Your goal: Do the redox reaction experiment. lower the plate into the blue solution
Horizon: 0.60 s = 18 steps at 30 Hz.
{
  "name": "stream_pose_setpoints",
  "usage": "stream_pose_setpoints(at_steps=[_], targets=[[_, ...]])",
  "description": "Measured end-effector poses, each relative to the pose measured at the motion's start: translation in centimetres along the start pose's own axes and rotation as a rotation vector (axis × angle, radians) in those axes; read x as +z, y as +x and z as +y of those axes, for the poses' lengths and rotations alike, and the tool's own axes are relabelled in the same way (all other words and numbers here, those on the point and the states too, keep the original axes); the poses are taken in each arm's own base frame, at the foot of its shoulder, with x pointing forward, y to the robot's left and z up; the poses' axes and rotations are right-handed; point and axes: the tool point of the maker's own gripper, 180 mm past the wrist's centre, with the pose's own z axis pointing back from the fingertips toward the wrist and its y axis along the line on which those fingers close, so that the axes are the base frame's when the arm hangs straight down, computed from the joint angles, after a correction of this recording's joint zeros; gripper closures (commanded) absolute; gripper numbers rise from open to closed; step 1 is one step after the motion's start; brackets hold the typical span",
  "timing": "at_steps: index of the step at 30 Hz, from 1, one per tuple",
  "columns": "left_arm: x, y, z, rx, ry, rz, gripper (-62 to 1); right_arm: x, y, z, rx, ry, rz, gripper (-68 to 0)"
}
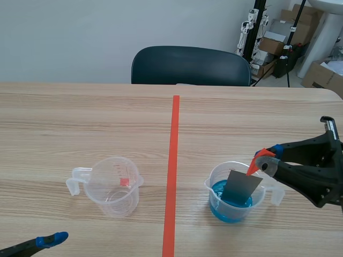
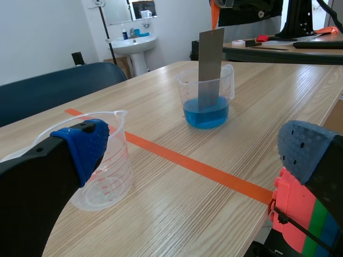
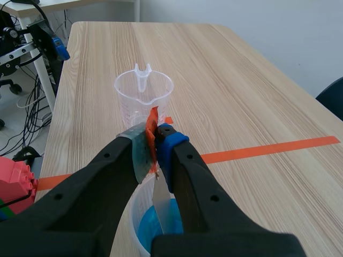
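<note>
a: when you look at the right gripper (image 1: 262, 159), what is in it?
b: its two fingers are squeezed shut on the grey plate (image 1: 241, 186), by the orange tab (image 1: 255, 165) at its top.
a: where is the plate?
b: it stands in the clear cup (image 1: 213, 184), on the right side of the red line (image 1: 172, 176). its low end is down in the blue solution (image 1: 228, 209).
a: and the left gripper (image 2: 195, 152)?
b: its fingers are wide apart and hold nothing. it sits low, near the empty cup (image 1: 115, 188), not touching it. a dark chair (image 1: 190, 65) sits behind the table (image 1: 80, 118).
</note>
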Motion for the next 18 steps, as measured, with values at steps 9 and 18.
stream_pose_setpoints(at_steps=[9, 18], targets=[[0.0, 0.0, 0.0, 0.0, 0.0, 0.0, -62.3, 0.0, 0.0, -0.08, 0.006, -0.004, 0.0, -0.4], [0.0, 0.0, 0.0, 0.0, 0.0, 0.0, -62.3, 0.0, -0.02, -0.08, 0.006, -0.004, 0.001, -0.4]])
